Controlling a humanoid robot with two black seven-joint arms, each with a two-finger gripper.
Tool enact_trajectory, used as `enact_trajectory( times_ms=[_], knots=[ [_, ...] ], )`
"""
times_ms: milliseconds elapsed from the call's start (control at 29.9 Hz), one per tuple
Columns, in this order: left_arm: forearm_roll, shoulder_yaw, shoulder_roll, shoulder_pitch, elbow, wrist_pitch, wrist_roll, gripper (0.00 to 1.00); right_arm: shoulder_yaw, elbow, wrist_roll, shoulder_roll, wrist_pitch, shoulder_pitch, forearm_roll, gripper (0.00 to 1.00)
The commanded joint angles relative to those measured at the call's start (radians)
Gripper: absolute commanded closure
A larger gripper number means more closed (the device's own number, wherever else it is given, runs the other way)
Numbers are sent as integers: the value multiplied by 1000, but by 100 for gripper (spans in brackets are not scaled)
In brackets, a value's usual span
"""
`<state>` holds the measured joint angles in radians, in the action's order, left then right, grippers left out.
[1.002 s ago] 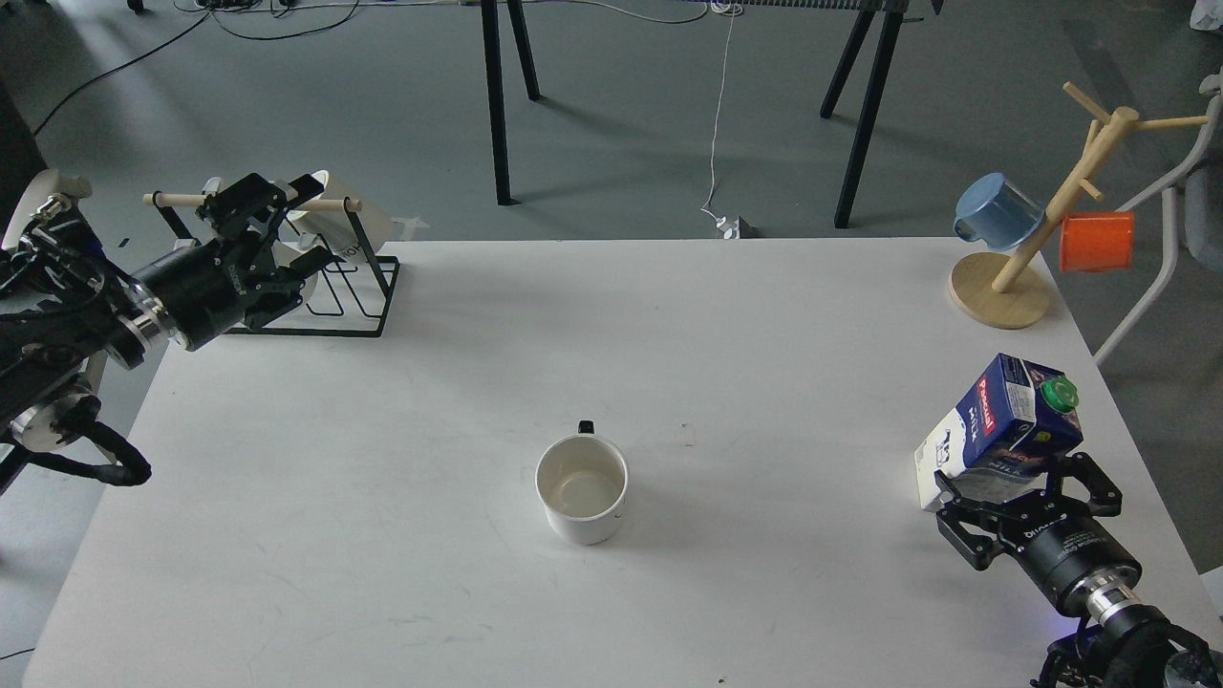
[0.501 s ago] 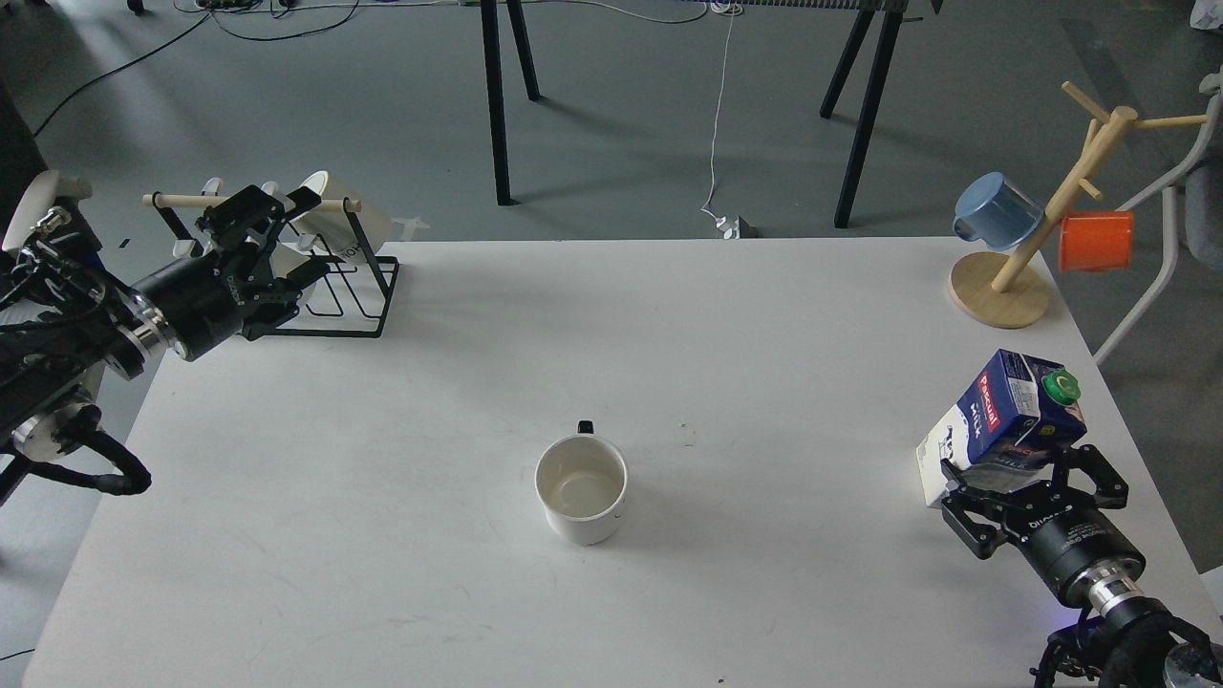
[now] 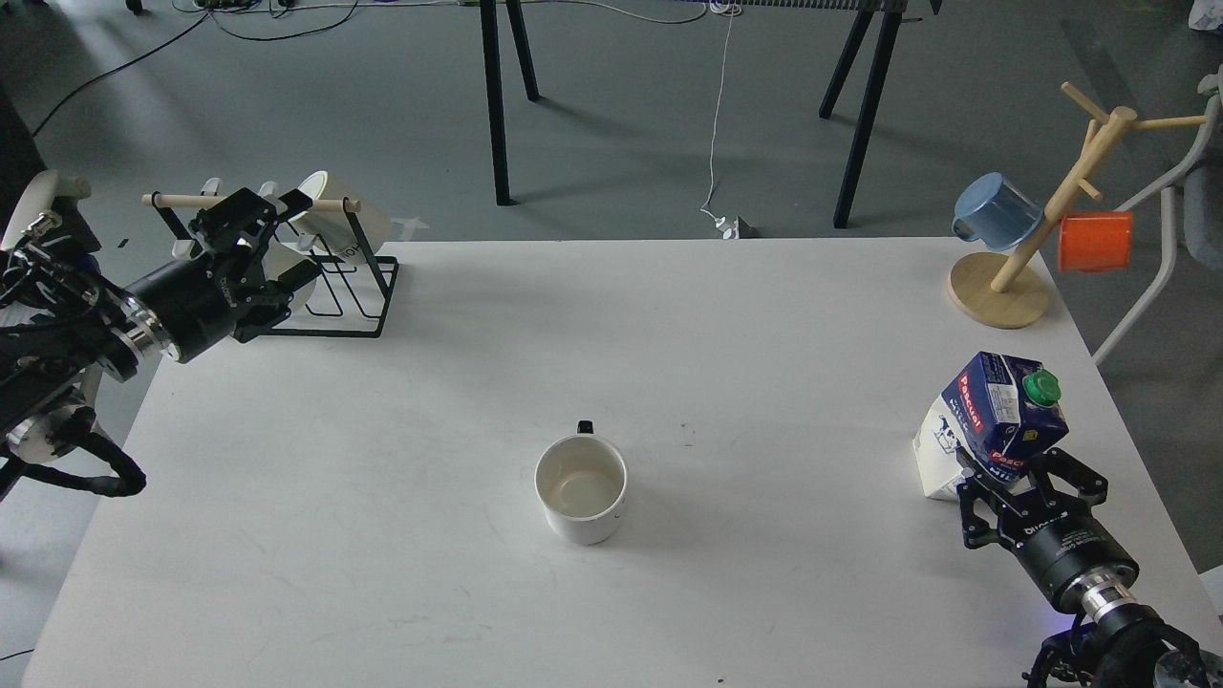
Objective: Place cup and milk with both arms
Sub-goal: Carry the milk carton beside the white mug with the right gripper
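The cup (image 3: 581, 487) is a cream-white mug that stands upright and empty at the table's middle front, with its black handle on the far side. No gripper touches it. The milk (image 3: 998, 413) is a blue and white carton with a green cap. It stands near the table's right edge, tilted slightly. My right gripper (image 3: 1030, 481) is closed around its lower near side and hides the carton's base. My left gripper (image 3: 298, 237) is open and empty at the far left, in front of the mug rack.
A black wire rack (image 3: 368, 304) with a wooden bar holds white mugs (image 3: 355, 222) at the back left. A wooden mug tree (image 3: 1001, 290) with a blue cup (image 3: 994, 212) and an orange cup (image 3: 1096, 241) stands at the back right corner.
My right gripper's fingers have narrowed onto the milk carton, which shifted left and turned a little. My left gripper drew back slightly to the left from the rack.
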<state>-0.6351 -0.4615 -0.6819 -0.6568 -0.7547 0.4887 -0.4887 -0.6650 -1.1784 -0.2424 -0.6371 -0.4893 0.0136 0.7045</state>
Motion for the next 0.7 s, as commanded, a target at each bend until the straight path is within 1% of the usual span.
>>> enact_trajectory(
  times_ms=[0,100,267,468,601,668],
  knots=[
    [0,1,2,0,6,0,0,1,5,-9,2,4,1,8,-10,67],
    [0,3,12,3,6,0,0,1,11,-17,3,20,1,48,-69,66],
    [0,4,7,9,6,0,0,1,21,-32,3,89,1,106,-125,66],
    [-2,4,-1,14,8,0,0,1,111,-17,3,241,1,198,-195,66],
    [-2,4,-1,14,9,0,0,1,154,-18,3,347,1,206,-229,66],
    [-2,4,1,14,9,0,0,1,165,-21,3,381,1,204,-250,66]
  ],
)
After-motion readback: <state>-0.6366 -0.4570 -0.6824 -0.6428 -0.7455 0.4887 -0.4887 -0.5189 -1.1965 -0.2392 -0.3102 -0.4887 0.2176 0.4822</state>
